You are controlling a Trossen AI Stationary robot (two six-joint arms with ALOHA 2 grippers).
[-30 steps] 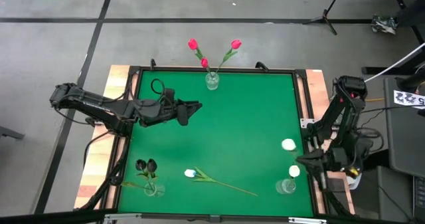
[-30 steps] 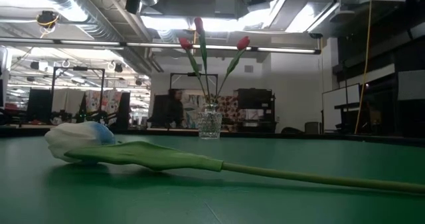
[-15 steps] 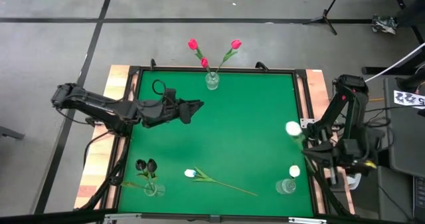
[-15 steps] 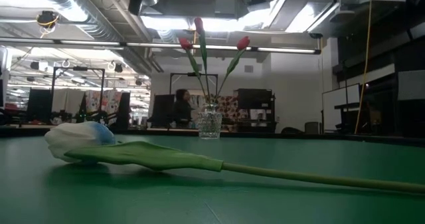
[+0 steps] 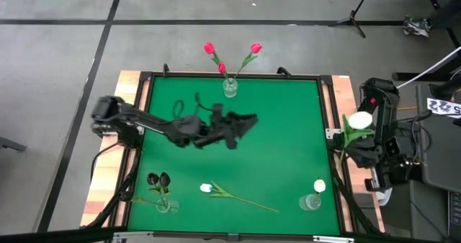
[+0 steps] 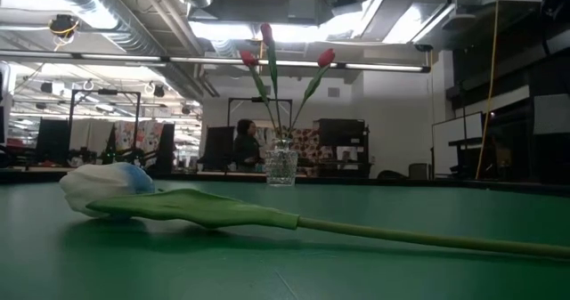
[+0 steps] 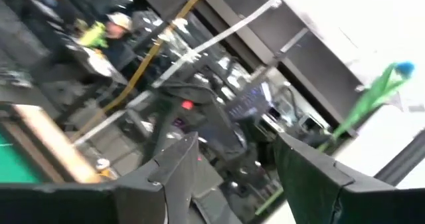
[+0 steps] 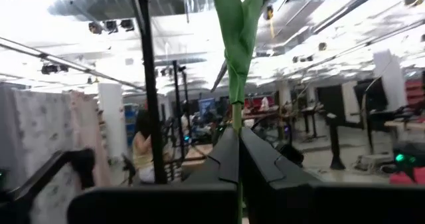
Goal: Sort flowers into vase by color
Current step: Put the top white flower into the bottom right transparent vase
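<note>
Right claw clamps a white tulip off the table's right edge

The right claw (image 8: 238,144) pinches the white artificial tulip (image 5: 359,120) by its green stem; the left claw (image 5: 248,120) gapes empty above the green table (image 5: 288,142). No legible writing.

The whole table (image 5: 288,127) is viewed from directly overhead. The low view is taken level across it; the red-flower vase (image 6: 281,165) is shared by both.
</note>
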